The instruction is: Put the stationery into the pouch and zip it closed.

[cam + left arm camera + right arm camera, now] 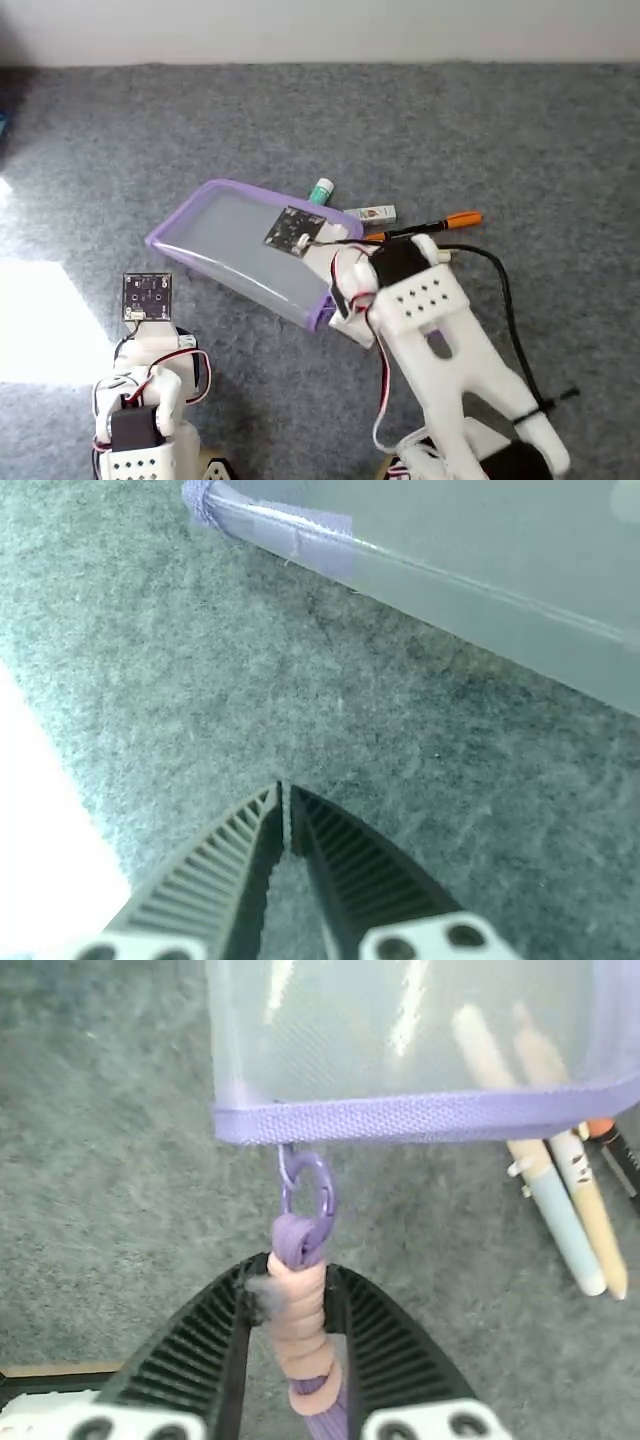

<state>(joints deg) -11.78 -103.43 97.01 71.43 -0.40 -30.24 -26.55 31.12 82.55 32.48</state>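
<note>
The clear plastic pouch with purple edging [240,240] lies in the middle of the grey carpeted counter [500,130]. The right tool [295,1265] is clamped on the pink and purple zipper pull [297,1330], which a purple ring [308,1185] joins to the pouch's edge. The left tool [284,788] is closed and holds nothing, above the counter near the pouch. An orange-ended black pen [440,225], a white-capped green tube [321,190], a pale blue pen [560,1230] and a cream pen [595,1220] lie just beside the pouch.
</note>
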